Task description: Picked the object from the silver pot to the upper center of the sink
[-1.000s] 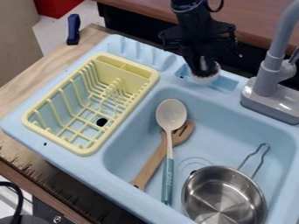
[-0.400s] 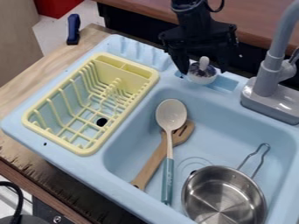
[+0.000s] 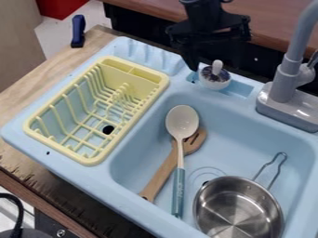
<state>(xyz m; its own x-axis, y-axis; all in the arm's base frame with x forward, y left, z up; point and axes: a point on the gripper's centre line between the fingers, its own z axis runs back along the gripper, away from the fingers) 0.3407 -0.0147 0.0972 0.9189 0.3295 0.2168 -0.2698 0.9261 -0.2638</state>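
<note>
In the camera view, your black two-finger gripper (image 3: 215, 64) has its fingers spread, released, around the white knob of a small round white object with a dark patterned top (image 3: 215, 77). That object sits at the light-blue plastic sink's (image 3: 138, 153) upper-centre ledge, well apart from your shiny silver metal pot (image 3: 238, 204).

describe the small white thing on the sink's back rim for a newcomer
Find the light blue plastic sink, then its back rim between the yellow plastic rack and grey faucet. The round white object there stands apart from both by its dark top and pale upright knob.
</note>
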